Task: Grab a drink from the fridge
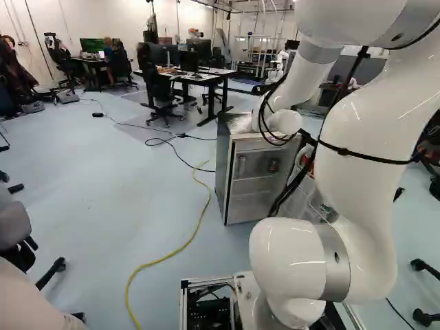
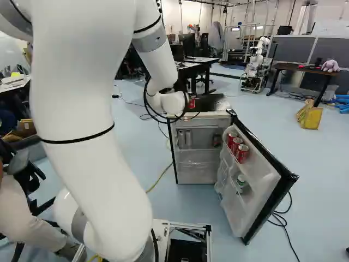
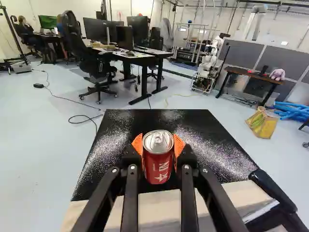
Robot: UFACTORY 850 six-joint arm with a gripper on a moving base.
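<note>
1. So the claw (image 3: pixel 158 144) is pinching a red can (image 3: pixel 158 164), orange pads (image 3: pixel 137 144) on both sides of it. Can's upright, over the black top (image 3: pixel 113 145) of the fridge (image 2: pixel 196 166). Can't tell if its base touches that top or hangs just above.
2. Looks like the grab is basically done imo, just a set-down or carry left.
3. Biggest worry: letting go while there's a gap underneath. It'd drop, tip and maybe roll off the edge.
4. If it's touching, pushing lower could shove it up through the pads or dent it. Dragging it sideways could twist it loose, since that top looks glossy and slick.
5. The door (image 2: pixel 267 188) is hanging wide open, with more red cans (image 2: pixel 238 147) in its rack. A low swing of the arm (image 2: pixel 82 142) that way could clip it and rattle those out.
</note>
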